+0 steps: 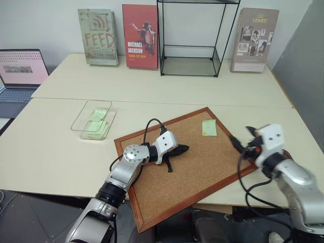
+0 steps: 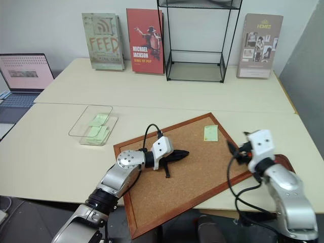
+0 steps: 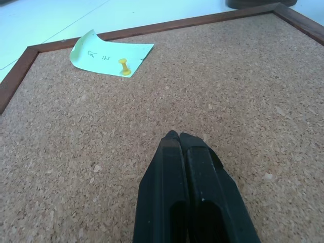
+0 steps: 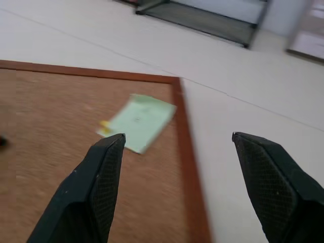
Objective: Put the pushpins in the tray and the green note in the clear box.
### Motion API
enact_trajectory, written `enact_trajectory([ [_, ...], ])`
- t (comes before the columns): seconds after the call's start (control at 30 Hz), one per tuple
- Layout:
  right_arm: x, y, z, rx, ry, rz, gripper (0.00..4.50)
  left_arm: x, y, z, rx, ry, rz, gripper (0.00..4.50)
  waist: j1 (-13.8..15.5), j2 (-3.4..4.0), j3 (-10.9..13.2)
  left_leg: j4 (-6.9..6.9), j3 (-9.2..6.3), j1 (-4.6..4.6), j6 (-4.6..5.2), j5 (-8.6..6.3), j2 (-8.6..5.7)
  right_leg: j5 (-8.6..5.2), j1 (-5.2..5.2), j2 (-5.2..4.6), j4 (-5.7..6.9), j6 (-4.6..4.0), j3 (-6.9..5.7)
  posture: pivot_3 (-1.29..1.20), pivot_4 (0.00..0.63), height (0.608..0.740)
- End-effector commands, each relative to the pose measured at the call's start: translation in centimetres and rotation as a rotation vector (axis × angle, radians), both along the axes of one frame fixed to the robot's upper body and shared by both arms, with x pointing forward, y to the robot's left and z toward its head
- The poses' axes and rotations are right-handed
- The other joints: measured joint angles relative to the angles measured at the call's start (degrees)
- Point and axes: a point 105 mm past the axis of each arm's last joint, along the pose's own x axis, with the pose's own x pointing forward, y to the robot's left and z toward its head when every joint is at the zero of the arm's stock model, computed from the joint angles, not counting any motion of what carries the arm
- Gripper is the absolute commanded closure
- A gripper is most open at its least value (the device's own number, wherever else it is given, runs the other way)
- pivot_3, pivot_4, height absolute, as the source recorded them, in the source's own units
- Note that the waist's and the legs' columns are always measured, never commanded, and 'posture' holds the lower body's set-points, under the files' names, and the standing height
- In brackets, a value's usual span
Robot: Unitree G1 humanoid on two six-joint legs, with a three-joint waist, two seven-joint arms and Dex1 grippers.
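A pale green note (image 1: 209,127) lies near the far right corner of the corkboard (image 1: 202,167), held by a yellow pushpin (image 3: 123,66). My left gripper (image 1: 182,149) rests shut and empty on the middle of the cork, well short of the note. At the board's right edge my right gripper (image 4: 178,136) hovers open, pointing toward the note with nothing between its fingers. The clear box (image 1: 93,119) sits on the table left of the board with green notes inside it. A dark edge of the tray (image 3: 255,3) shows just past the board's corner.
Along the back wall stand three books (image 1: 140,36) and a tall black wire-frame case (image 1: 191,45). An open laptop (image 1: 20,71) sits at the far left. The corkboard overhangs the table's front edge.
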Motion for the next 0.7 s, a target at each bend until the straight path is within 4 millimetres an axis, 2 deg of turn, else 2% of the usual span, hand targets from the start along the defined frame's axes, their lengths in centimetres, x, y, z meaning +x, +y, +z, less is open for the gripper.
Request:
enact_trajectory([
  [0.03, 1.4, 2.4, -0.2, -0.015, -0.028, 0.071, 0.92, 0.1, 0.6, -1.3, 0.045, 0.036, 0.027, 4.50, 0.0, 0.00, 0.0, 0.00, 0.00, 0.00, 0.00, 0.00, -0.01, 0.00, 0.00, 0.00, -0.01, 0.00, 0.01, 0.00, 0.150, 0.740],
  [0.2, 3.4, 3.9, -1.3, -0.015, -0.008, 0.088, 0.92, 0.2, 0.7, -1.3, 0.047, 0.034, 0.031, 4.50, 0.0, 0.00, 0.0, 0.00, 0.01, -0.01, 0.00, 0.00, -0.02, 0.01, 0.00, -0.01, 0.01, 0.02, 0.02, 0.00, 0.150, 0.740],
  [0.4, 5.2, 3.8, -2.4, -0.022, 0.010, 0.065, 0.92, 0.2, 0.8, -1.3, 0.048, 0.034, 0.034, 4.50, 0.0, 0.00, 0.0, 0.01, 0.01, -0.01, 0.01, 0.00, -0.02, 0.03, 0.00, 0.00, 0.05, 0.03, 0.01, 0.00, 0.150, 0.740],
  [0.43, 5.3, 3.8, -2.5, -0.021, 0.013, 0.066, 1.28, 0.2, 0.8, -1.3, 0.049, 0.034, 0.035, 4.50, 0.0, 0.00, 0.0, 0.01, 0.01, -0.01, 0.01, 0.00, -0.02, 0.04, 0.00, 0.00, 0.05, 0.04, 0.02, 0.00, 0.150, 0.740],
  [0.57, 5.8, 3.7, -3.1, -0.021, 0.025, 0.056, 1.97, 0.2, 0.8, -1.3, 0.049, 0.033, 0.035, 4.50, 0.0, 0.00, 0.0, 0.00, 0.01, -0.01, 0.01, 0.00, -0.02, 0.08, 0.00, 0.00, 0.06, 0.11, 0.02, 0.00, 0.150, 0.740],
  [0.67, 5.8, 3.6, -3.2, -0.016, 0.027, 0.055, 2.65, 0.1, 0.8, -1.3, 0.050, 0.033, 0.037, 4.50, 0.0, 0.01, 0.0, 0.00, 0.01, -0.01, 0.01, 0.00, -0.02, 0.08, 0.01, 0.00, 0.06, 0.10, 0.02, 0.00, 0.150, 0.740],
  [0.7, 5.8, 3.6, -3.3, -0.015, 0.028, 0.056, 2.74, 0.1, 0.9, -1.3, 0.050, 0.033, 0.038, 4.50, 0.0, 0.01, 0.0, 0.00, 0.01, -0.01, 0.01, 0.00, -0.02, 0.08, 0.01, 0.00, 0.07, 0.10, 0.03, 0.00, 0.150, 0.740],
])
